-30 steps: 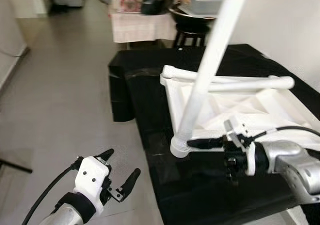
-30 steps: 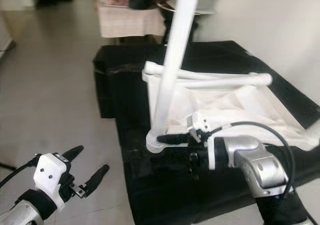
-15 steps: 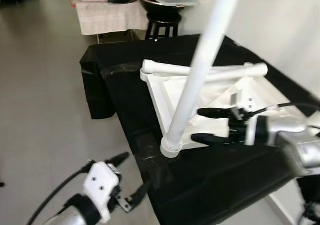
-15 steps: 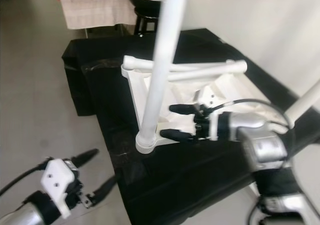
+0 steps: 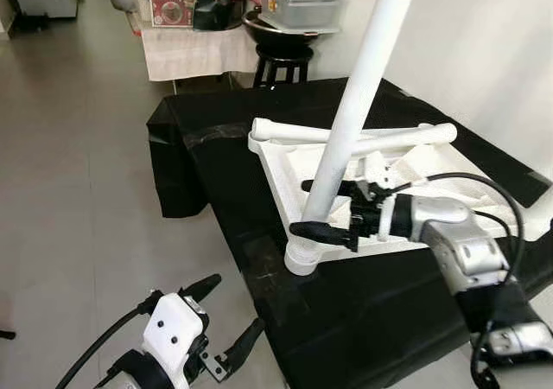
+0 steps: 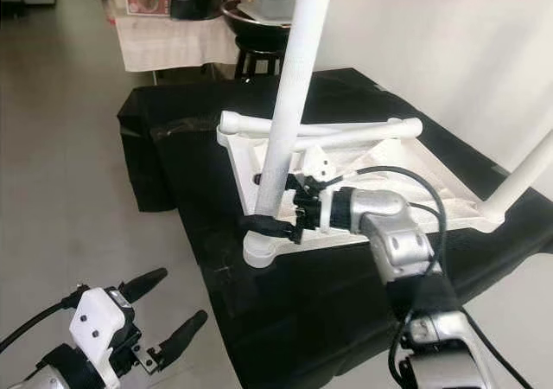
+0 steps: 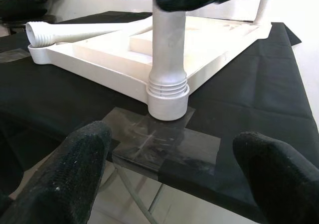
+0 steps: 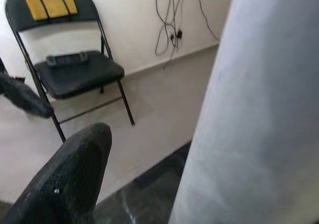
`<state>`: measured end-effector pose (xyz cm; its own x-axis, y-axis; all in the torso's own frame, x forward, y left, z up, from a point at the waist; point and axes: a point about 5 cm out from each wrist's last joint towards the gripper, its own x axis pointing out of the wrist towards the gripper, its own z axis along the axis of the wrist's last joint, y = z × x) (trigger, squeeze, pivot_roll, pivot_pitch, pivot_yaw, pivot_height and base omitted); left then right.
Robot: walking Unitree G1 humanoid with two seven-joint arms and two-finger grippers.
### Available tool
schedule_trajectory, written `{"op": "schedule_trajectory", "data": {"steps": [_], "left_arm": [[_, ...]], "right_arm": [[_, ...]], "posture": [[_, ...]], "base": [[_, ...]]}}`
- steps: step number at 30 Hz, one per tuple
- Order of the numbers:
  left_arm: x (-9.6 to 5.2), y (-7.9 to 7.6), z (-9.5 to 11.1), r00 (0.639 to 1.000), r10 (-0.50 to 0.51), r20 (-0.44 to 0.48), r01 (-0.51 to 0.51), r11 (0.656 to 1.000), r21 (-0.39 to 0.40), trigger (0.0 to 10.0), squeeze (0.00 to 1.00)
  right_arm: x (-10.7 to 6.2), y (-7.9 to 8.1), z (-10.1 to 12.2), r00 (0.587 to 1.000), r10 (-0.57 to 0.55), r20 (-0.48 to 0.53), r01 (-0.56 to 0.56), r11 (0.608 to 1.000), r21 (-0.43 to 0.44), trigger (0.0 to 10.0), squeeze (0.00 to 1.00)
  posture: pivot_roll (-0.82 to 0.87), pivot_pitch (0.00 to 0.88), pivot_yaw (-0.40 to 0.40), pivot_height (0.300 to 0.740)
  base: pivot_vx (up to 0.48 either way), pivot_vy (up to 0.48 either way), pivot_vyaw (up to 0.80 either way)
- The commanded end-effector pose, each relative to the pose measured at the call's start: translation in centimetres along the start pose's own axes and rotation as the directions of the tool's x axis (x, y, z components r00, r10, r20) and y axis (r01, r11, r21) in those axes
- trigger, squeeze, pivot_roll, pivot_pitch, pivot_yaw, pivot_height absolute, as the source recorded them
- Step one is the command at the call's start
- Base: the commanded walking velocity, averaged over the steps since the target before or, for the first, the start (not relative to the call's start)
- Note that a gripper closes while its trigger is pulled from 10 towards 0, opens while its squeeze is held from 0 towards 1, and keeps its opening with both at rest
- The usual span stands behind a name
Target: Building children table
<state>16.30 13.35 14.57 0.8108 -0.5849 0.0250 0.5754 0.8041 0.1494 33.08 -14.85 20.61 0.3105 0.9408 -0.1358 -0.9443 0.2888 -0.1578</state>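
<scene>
**Right gripper around the standing table leg**

The white leg [image 5: 346, 138] ran out of frame at its top. It stood in the near corner socket of the upturned white tabletop [image 5: 415, 181] on the black-draped surface [image 5: 216, 147]. The right gripper [image 5: 324, 207] straddled the leg low down, fingers spread on either side; contact was unclear. The left gripper [image 5: 226, 320] hung open over the floor [image 5: 78, 164].

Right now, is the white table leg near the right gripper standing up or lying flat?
Standing up, leaning a little. The leg rises from the corner socket of the upside-down tabletop, with the right gripper around its lower part.
</scene>
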Motion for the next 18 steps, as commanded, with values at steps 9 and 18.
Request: {"op": "schedule_trajectory", "data": {"steps": [9, 18], "left_arm": [[-0.1, 0.0, 0.1, 1.0, 0.03, -0.002, -0.03, 0.999, 0.027, 10.0, 0.0], [-0.3, 0.7, 0.2, 0.994, 0.107, -0.009, -0.107, 0.992, 0.06, 10.0, 0.0]], "right_arm": [[2.8, 0.2, -2.0, 0.997, 0.081, 0.003, -0.081, 0.996, 0.048, 0.0, 0.0], [2.3, -0.5, -1.9, 0.999, 0.042, 0.026, -0.043, 0.998, 0.042, 0.0, 0.0]], "posture": [[-0.02, 0.076, -0.083, 0.74], [-0.04, 0.097, -0.073, 0.74]], "base": [[0.0, 0.0, 0.0], [0.0, 0.0, 0.0]]}}
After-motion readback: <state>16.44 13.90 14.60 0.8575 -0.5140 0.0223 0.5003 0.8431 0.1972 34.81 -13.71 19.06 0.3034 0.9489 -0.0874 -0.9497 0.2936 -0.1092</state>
